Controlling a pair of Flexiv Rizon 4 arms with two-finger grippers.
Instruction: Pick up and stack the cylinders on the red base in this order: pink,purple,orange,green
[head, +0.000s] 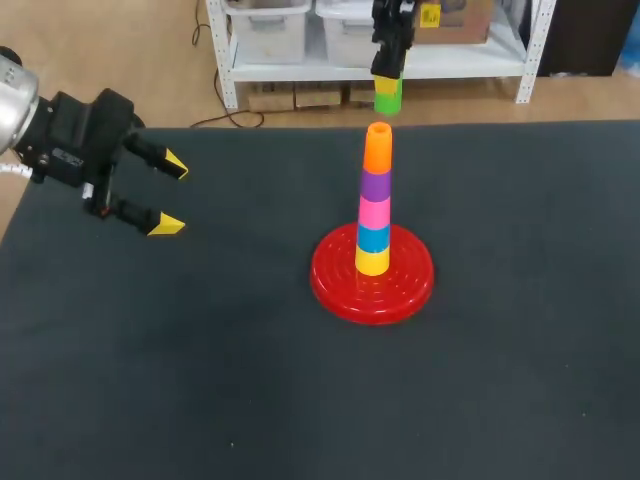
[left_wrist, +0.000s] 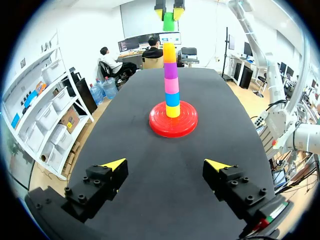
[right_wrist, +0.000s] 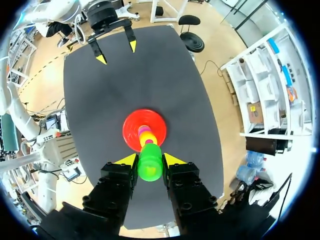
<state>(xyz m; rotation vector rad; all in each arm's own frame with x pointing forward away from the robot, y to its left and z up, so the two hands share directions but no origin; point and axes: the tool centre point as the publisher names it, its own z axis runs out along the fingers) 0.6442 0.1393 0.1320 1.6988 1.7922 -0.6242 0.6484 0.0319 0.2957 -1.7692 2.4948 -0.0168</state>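
The red base (head: 335, 282) stands mid-table and carries a tower of yellow, blue, pink (head: 374, 212), purple (head: 376, 186) and orange (head: 378, 150) cylinders, bottom to top. Straight above the tower, clear of it, hangs the green cylinder (head: 387, 98), with my right gripper (head: 387, 82) shut on it. The right wrist view looks down past the green cylinder (right_wrist: 150, 163), held between the yellow tips of that gripper (right_wrist: 150, 160), onto the red base (right_wrist: 131, 132). My left gripper (head: 172, 195) stands open and empty at the table's left, far from the tower; in its own view that gripper (left_wrist: 166, 164) faces the tower.
Dark table cloth lies bare all around the red base (left_wrist: 160, 124). In the right wrist view, my left gripper (right_wrist: 116, 52) shows at the far end of the table.
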